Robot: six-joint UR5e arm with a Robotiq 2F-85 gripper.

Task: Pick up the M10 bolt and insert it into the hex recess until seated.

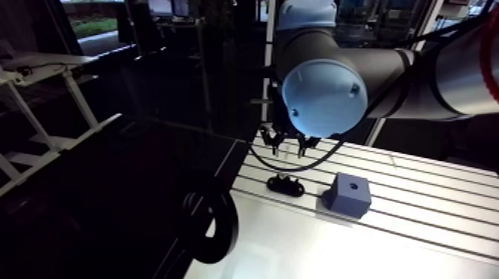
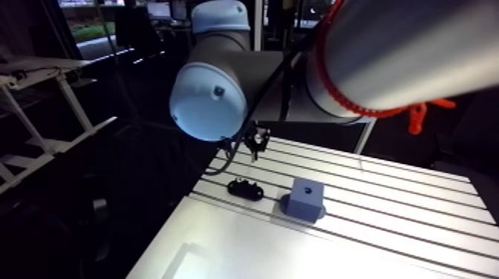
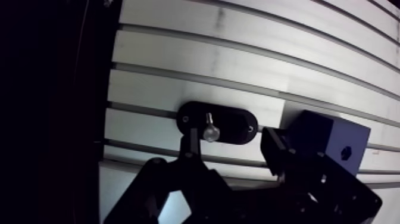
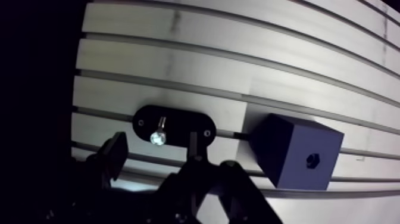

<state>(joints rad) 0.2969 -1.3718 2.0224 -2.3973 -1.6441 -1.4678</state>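
Slotted aluminium table (image 4: 238, 36), black oval holder (image 4: 184, 123) near its edge bearing a bolt (image 4: 159, 134), dark cube block (image 4: 294, 149) just beside it

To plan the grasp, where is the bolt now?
In the wrist view the bolt stands in the black oval holder, beside the block, under the open gripper.
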